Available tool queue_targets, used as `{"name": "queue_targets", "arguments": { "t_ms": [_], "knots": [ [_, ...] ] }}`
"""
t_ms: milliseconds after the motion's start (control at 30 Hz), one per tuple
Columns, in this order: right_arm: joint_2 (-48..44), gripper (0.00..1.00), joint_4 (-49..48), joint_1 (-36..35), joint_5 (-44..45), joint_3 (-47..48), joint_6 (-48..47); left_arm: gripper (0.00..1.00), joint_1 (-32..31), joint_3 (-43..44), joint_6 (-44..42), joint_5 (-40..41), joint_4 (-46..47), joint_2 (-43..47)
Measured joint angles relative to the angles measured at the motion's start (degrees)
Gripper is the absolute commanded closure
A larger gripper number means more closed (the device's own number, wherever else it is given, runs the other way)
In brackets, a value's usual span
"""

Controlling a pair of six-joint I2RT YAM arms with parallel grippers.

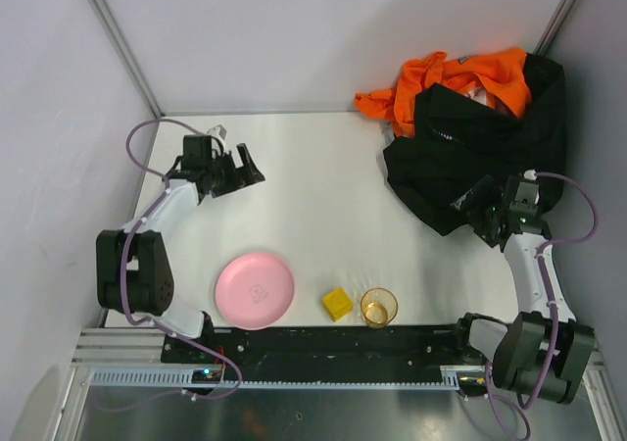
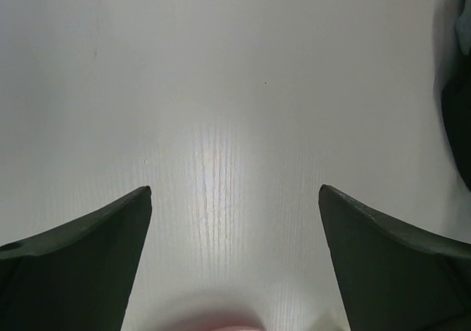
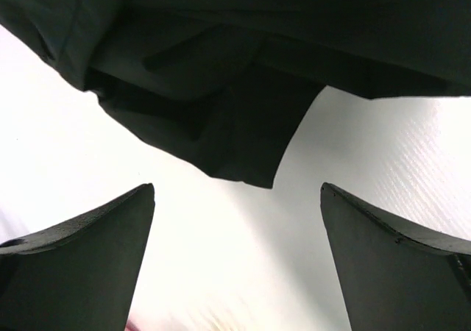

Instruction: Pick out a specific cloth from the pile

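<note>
The pile (image 1: 490, 127) lies at the table's back right: a large black garment (image 1: 490, 147) with a bright orange garment (image 1: 460, 78) behind it. No plain red cloth shows; it is hidden or out of view. My right gripper (image 1: 478, 206) is open and empty at the pile's near edge. In the right wrist view, the black garment (image 3: 221, 66) hangs just ahead of the open gripper (image 3: 237, 195), not between the fingers. My left gripper (image 1: 250, 174) is open and empty over bare table at the far left, also in its wrist view (image 2: 235, 198).
A pink plate (image 1: 255, 289), a small yellow block (image 1: 337, 303) and a clear amber cup (image 1: 378, 307) stand along the near edge. White walls close the back and both sides. A dark edge (image 2: 460, 125) shows at the right of the left wrist view.
</note>
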State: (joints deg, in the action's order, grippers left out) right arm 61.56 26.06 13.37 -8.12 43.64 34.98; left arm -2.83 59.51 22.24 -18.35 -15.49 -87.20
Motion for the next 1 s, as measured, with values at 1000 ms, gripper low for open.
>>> {"name": "queue_targets", "arguments": {
  "t_ms": [1000],
  "knots": [
    [19.19,0.1,-3.06,-2.73,-11.63,0.11,7.82,0.01,-17.64,12.5,-11.65,29.68,-16.87,-7.32]
  ]
}}
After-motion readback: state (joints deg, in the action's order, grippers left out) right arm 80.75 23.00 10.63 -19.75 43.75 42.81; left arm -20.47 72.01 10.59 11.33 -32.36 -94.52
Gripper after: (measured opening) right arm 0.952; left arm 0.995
